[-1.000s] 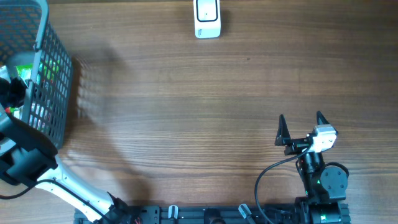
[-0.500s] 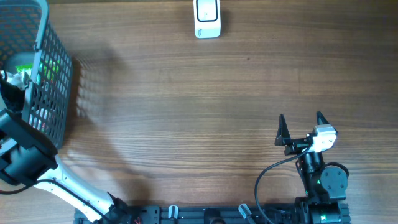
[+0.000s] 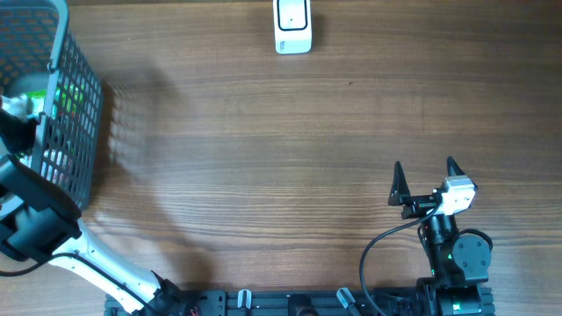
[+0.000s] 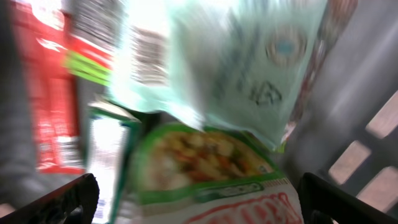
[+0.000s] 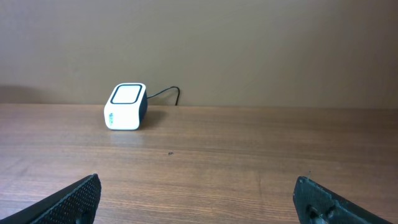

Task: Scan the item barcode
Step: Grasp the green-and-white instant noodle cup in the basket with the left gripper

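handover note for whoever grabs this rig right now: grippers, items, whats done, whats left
Left gripper: open, down inside the grey basket at the left of the table, fingers either side of a green-rimmed food packet; nothing gripped.
Right gripper: open, empty, near its base, facing the scanner.
Items: all in the basket, including a pale green pouch and a red packet; the wrist view is blurred.
Done: nothing picked or scanned.
Left: grip one item, lift it out, show its barcode to the scanner at the far edge.
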You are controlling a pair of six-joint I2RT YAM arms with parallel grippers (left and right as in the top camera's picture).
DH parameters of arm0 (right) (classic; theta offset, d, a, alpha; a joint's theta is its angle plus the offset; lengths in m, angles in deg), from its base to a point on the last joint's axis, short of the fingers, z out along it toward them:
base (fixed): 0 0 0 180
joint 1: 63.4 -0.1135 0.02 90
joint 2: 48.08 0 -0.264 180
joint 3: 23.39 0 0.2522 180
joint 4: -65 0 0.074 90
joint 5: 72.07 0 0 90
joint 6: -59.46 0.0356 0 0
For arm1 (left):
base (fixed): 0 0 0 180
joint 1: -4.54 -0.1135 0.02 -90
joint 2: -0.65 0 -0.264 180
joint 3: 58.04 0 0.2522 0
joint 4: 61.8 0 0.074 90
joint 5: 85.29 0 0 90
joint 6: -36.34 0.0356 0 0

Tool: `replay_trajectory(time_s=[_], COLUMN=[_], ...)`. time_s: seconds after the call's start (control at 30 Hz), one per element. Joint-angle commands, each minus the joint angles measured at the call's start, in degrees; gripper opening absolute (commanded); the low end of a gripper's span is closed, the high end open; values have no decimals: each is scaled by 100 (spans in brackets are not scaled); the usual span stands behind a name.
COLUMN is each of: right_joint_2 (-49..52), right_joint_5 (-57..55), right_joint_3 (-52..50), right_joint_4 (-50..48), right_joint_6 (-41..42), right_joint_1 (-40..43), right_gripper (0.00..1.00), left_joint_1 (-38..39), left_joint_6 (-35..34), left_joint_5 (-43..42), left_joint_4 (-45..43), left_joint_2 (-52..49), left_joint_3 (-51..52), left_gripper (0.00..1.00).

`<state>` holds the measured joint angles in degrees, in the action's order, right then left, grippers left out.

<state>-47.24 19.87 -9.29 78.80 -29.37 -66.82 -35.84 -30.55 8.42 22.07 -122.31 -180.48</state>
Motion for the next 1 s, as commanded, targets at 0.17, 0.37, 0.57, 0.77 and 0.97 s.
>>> replay_trajectory(time_s=[0.17, 0.37, 0.57, 0.77, 0.97], right_joint_2=[-42, -42, -42, -42, -42], right_joint_5=[74, 74, 74, 74, 74], right_joint_3=[-4, -4, -4, -4, -4], right_joint_4=[-17, -17, -17, -17, -17], right_joint_6=[-76, -79, -76, -79, -79], right_joint_1=[33, 33, 33, 33, 33], right_gripper=[100, 100, 100, 100, 100], left_joint_1=[-42, -39, -68, -81, -94], left_joint_6=[-1412, -2555, -4269, -7477, -10207], left_joint_5=[175, 175, 262, 413, 1161], left_joint_4=[323, 863, 1541, 1722, 2643], left_joint_2=[518, 813, 852, 953, 949], left_joint_3=[-1532, -1532, -1530, -1530, -1497], left_gripper=[100, 100, 100, 100, 100])
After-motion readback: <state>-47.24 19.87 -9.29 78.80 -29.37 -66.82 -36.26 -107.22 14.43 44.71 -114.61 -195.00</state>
